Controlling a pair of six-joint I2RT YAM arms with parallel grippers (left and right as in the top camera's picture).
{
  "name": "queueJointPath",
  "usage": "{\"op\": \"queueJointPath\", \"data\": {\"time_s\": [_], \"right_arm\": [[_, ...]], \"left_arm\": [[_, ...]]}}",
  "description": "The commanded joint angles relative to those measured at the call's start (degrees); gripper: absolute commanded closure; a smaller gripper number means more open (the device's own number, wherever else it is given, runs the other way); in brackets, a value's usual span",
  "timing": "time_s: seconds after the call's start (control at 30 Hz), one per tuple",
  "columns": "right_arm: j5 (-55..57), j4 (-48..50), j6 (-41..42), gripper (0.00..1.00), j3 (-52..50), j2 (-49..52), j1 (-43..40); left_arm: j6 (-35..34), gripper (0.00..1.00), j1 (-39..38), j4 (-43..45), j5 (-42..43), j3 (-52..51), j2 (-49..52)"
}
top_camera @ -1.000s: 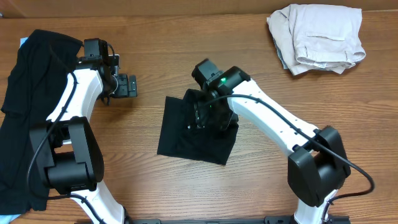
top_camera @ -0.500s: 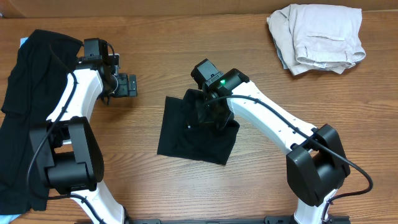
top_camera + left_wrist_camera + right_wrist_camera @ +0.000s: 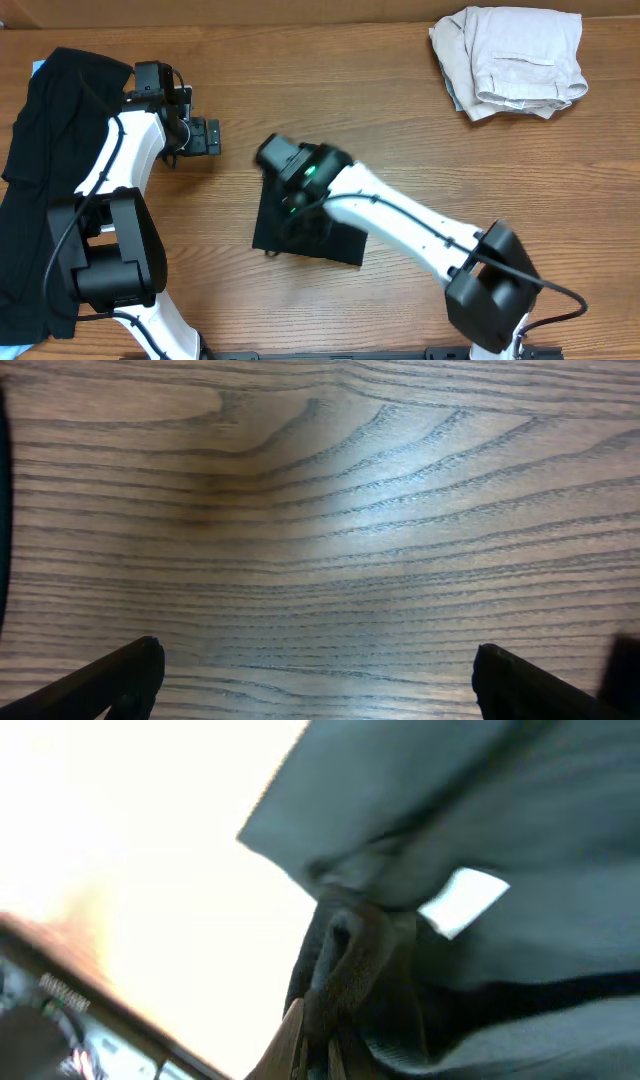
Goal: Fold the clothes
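Note:
A folded black T-shirt [image 3: 335,240] lies at the table's middle. My right gripper [image 3: 292,214] is over its left part, shut on a bunch of its fabric. The right wrist view is blurred: black cloth [image 3: 560,810] fills it, the small white neck label [image 3: 462,900] shows, and the fingers [image 3: 300,1035] pinch a dark fold. My left gripper [image 3: 206,138] hovers open over bare wood [image 3: 320,540] at the left, its two fingertips [image 3: 130,670] wide apart with nothing between them. More black clothes [image 3: 45,170] lie heaped along the table's left edge.
A pile of folded beige garments [image 3: 512,60] sits at the far right corner. The left arm's base [image 3: 244,353] and the right arm's base [image 3: 495,290] stand near the front edge.
My right gripper has shut on the shirt's fabric and swung leftward across the shirt, drawing the cloth with it. The left arm has not moved.

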Motion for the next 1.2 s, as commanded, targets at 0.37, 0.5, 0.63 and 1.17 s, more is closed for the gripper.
{"op": "queueJointPath", "data": {"time_s": [0.37,0.5,0.63,1.17], "right_arm": [[0.6,-1.4,-3.2,0.25,1.9,-1.1,6.9],[8.3,-3.8,3.5,0.24,4.0,-2.2,1.2],[9.9,-1.7,6.6,0.21,4.9,-2.7,-6.1],[9.5,6.9,9.5,0.33,4.8,4.4,-9.2]], "left_arm": [[1.1,0.0,-0.2,0.3,2.0,-0.3,0.1],[1.1,0.0,-0.2,0.5,2.0,-0.3,0.1],[1.1,0.0,-0.2,0.5,2.0,-0.3,0.1],[1.1,0.0,-0.2,1.3,2.0,-0.3,0.1]]}}
